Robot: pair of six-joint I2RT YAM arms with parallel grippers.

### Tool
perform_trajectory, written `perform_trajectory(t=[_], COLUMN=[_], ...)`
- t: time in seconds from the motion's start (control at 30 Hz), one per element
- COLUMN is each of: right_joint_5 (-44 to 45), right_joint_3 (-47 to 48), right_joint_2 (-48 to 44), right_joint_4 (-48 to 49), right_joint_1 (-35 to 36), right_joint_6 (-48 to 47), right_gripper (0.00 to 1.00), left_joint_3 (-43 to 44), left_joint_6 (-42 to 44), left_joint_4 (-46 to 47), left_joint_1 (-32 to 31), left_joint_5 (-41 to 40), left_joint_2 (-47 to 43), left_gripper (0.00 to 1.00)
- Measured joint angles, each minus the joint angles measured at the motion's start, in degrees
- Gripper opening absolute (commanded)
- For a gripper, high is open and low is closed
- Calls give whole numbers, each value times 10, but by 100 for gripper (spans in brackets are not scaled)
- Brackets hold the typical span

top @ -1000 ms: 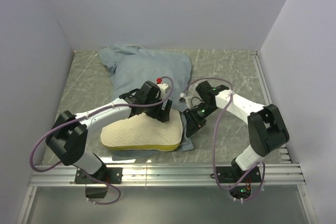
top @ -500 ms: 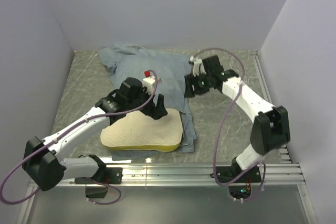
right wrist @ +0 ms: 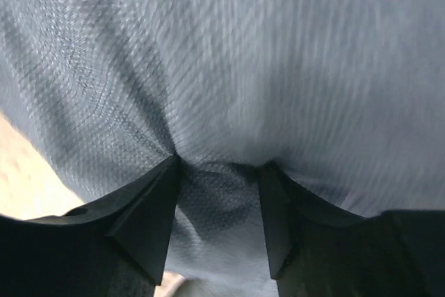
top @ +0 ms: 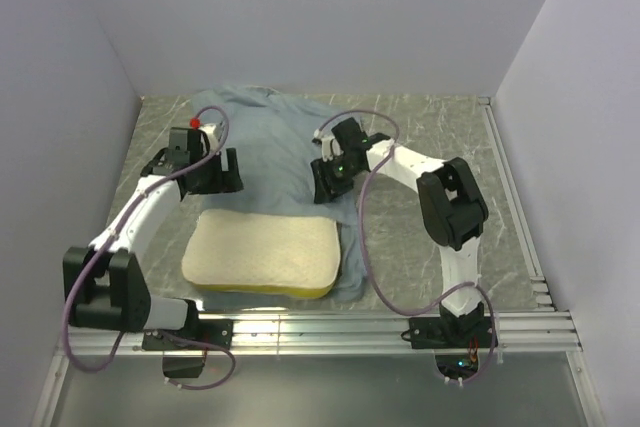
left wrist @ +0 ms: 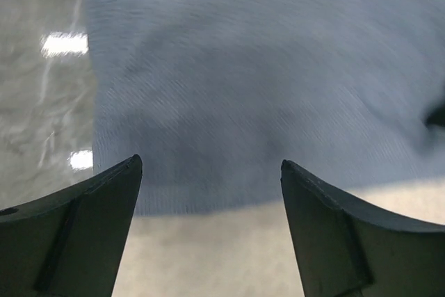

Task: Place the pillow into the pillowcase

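The cream pillow (top: pixel 262 252) lies flat at the near middle, yellow edge toward the front. The blue-grey pillowcase (top: pixel 270 142) lies behind it and runs down along its right side. My left gripper (top: pixel 218 175) hangs over the pillowcase's left part, just beyond the pillow's far edge. It is open and empty in the left wrist view (left wrist: pixel 211 161), with pillowcase (left wrist: pixel 243 67) ahead and pillow (left wrist: pixel 208 248) below. My right gripper (top: pixel 326 185) is dug into the pillowcase's right part. In the right wrist view (right wrist: pixel 221 165) a fold of pillowcase (right wrist: pixel 278 53) is bunched between its fingers.
The grey marbled table (top: pixel 430 137) is boxed in by white walls at the left, back and right. A metal rail (top: pixel 320 332) runs along the near edge by the arm bases. Bare table (left wrist: pixel 42 102) lies left of the pillowcase.
My left gripper has moved off the pillow's top, back and to the left. My right gripper has swung from the far right leftward into the pillowcase. The pillowcase's right side has shifted left.
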Motion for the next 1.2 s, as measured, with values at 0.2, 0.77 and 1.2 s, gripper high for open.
perform_trajectory(t=[0.2, 0.77, 1.2], right_joint_5=[-114, -145, 167], right_joint_3=[-96, -183, 23], right_joint_2=[-35, -282, -170], right_joint_4=[-14, -67, -73], right_joint_1=[37, 60, 117], right_joint_6=[-14, -23, 34], right_gripper=[49, 61, 67], left_joint_3=[18, 487, 54], left_joint_6=[2, 20, -24], left_joint_4=[-7, 32, 67], left_joint_1=[45, -103, -5], left_joint_5=[-2, 157, 150], left_joint_2=[152, 481, -49], left_gripper=[79, 87, 90])
